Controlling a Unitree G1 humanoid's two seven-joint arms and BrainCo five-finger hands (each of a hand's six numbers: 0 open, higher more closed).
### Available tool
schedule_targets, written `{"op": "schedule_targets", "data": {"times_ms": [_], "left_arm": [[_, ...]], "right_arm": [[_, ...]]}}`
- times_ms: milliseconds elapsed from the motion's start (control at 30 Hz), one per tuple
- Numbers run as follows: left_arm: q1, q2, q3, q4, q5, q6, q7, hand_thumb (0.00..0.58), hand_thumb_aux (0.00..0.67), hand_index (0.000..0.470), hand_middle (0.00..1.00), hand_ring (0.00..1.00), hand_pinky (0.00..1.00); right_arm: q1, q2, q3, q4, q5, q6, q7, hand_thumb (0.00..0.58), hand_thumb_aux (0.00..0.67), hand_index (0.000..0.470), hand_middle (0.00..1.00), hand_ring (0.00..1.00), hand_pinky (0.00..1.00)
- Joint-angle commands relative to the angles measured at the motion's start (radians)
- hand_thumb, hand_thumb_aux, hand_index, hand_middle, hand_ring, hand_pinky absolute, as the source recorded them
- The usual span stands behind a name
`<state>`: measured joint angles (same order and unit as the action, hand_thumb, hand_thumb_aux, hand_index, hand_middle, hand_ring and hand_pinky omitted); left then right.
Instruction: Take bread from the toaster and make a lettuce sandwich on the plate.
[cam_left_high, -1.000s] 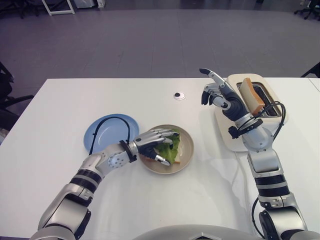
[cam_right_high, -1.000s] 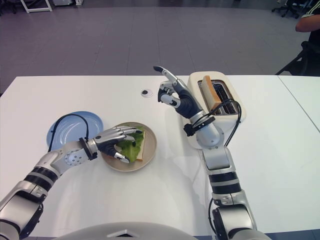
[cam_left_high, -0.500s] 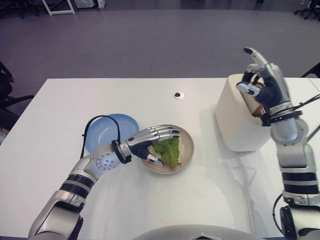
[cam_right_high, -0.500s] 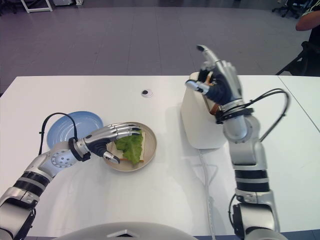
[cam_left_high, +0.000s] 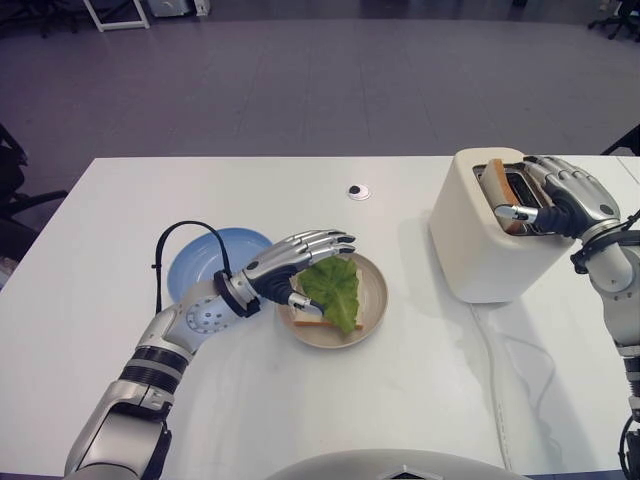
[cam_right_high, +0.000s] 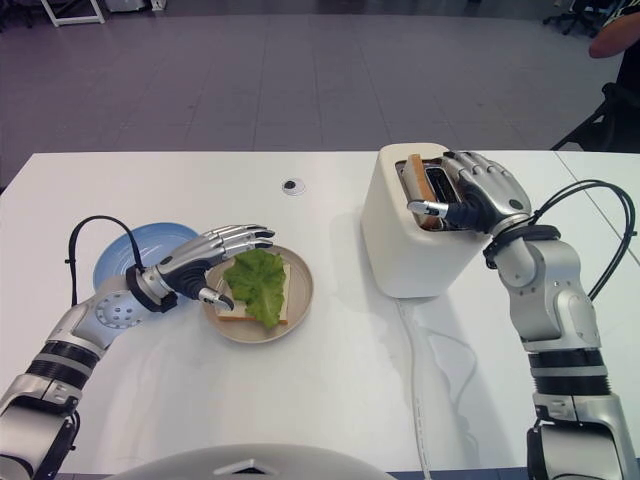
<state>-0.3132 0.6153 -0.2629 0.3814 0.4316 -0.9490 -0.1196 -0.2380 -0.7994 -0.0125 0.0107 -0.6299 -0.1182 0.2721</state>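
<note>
Both arms wear brushed silver shells broken by black rings at the joints; the left arm (cam_left_high: 150, 372) carries a round silver wrist housing dotted with small dark holes, with a black band behind the left hand (cam_left_high: 285, 268); its metallic fingers end in black fingertips (cam_left_high: 346, 237); a black cable (cam_left_high: 157, 265) loops from that wrist; the right hand (cam_right_high: 485, 190) is silver over dark grey, with a black wrist cuff; a second black cable (cam_right_high: 592, 183) arches beside the right arm (cam_right_high: 548, 300).

Wide gap lies between plate (cam_left_high: 383, 300) and toaster (cam_left_high: 470, 255); left hand (cam_left_high: 290, 272) overhangs plate's left rim.
</note>
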Motion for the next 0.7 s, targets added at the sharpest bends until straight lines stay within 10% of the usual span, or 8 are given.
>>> {"op": "schedule_targets", "data": {"times_ms": [33, 333, 367, 400, 433, 700], "left_arm": [[-0.004, -0.002, 0.012, 0.016, 0.015, 0.007, -0.007, 0.0, 0.0, 0.0, 0.0, 0.0, 0.0], [-0.023, -0.014, 0.016, 0.052, 0.033, 0.005, 0.003, 0.0, 0.0, 0.0, 0.0, 0.0, 0.0], [-0.025, -0.015, 0.016, 0.055, 0.035, 0.003, 0.006, 0.0, 0.0, 0.0, 0.0, 0.0, 0.0], [-0.028, -0.017, 0.016, 0.059, 0.036, 0.003, 0.007, 0.0, 0.0, 0.0, 0.0, 0.0, 0.0], [-0.031, -0.019, 0.015, 0.064, 0.039, 0.001, 0.01, 0.0, 0.0, 0.0, 0.0, 0.0, 0.0], [-0.037, -0.021, 0.017, 0.083, 0.045, -0.01, 0.026, 0.0, 0.0, 0.0, 0.0, 0.0, 0.0]], "right_arm": [[0.056, -0.022, 0.04, -0.021, 0.02, -0.028, 0.066, 0.0, 0.0, 0.0, 0.0, 0.0, 0.0], [0.004, -0.007, 0.068, 0.023, 0.013, -0.045, 0.018, 0.0, 0.0, 0.0, 0.0, 0.0, 0.0], [-0.01, -0.004, 0.063, 0.029, 0.014, -0.044, 0.003, 0.438, 0.339, 0.238, 0.0, 0.0, 0.0], [-0.023, -0.001, 0.057, 0.033, 0.016, -0.04, -0.011, 0.536, 0.486, 0.341, 0.0, 0.0, 0.0], [-0.034, 0.002, 0.052, 0.038, 0.019, -0.038, -0.026, 0.58, 0.67, 0.47, 0.0, 0.0, 0.0], [-0.104, 0.049, 0.025, 0.061, 0.045, -0.031, -0.134, 0.58, 0.67, 0.47, 0.0, 0.0, 0.0]]}}
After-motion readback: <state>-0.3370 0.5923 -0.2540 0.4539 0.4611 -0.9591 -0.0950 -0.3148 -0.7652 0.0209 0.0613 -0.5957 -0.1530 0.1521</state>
